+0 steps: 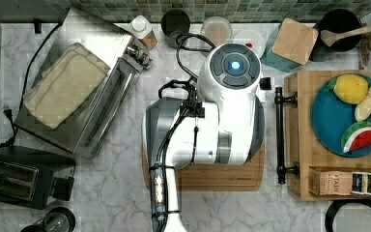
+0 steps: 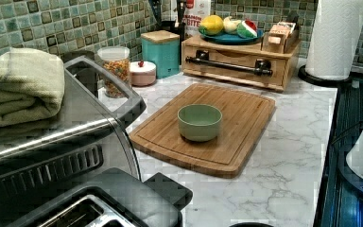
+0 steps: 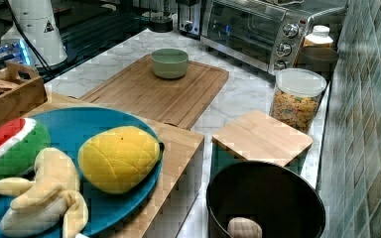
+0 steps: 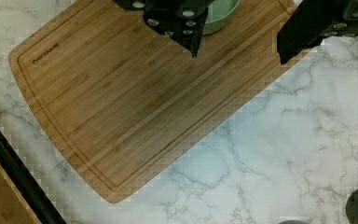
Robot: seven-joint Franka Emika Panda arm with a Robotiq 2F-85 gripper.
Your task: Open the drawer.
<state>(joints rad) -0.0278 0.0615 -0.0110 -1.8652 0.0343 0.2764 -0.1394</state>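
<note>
The drawer (image 2: 231,70) is the light-bamboo front of a box at the back of the counter and sits flush with that box. A long black bar handle (image 2: 229,65) runs across it. In the top view the handle (image 1: 280,133) lies along the box's left side, just right of my arm (image 1: 222,116). In the wrist view my gripper (image 4: 238,58) is open, with nothing between its dark fingers (image 4: 186,28). It hangs over the wooden cutting board (image 4: 135,93) beside a green bowl (image 4: 221,16). The handle (image 4: 9,172) shows at the wrist view's edge, well apart from the fingers.
A blue plate (image 1: 328,125) of toy fruit and a tea box (image 1: 348,182) rest on top of the drawer box. The green bowl (image 2: 199,122) stands on the cutting board (image 2: 227,142). A toaster oven (image 1: 77,87), a toaster (image 1: 19,176), a teal canister (image 2: 159,49) and a paper-towel roll (image 2: 335,38) stand around.
</note>
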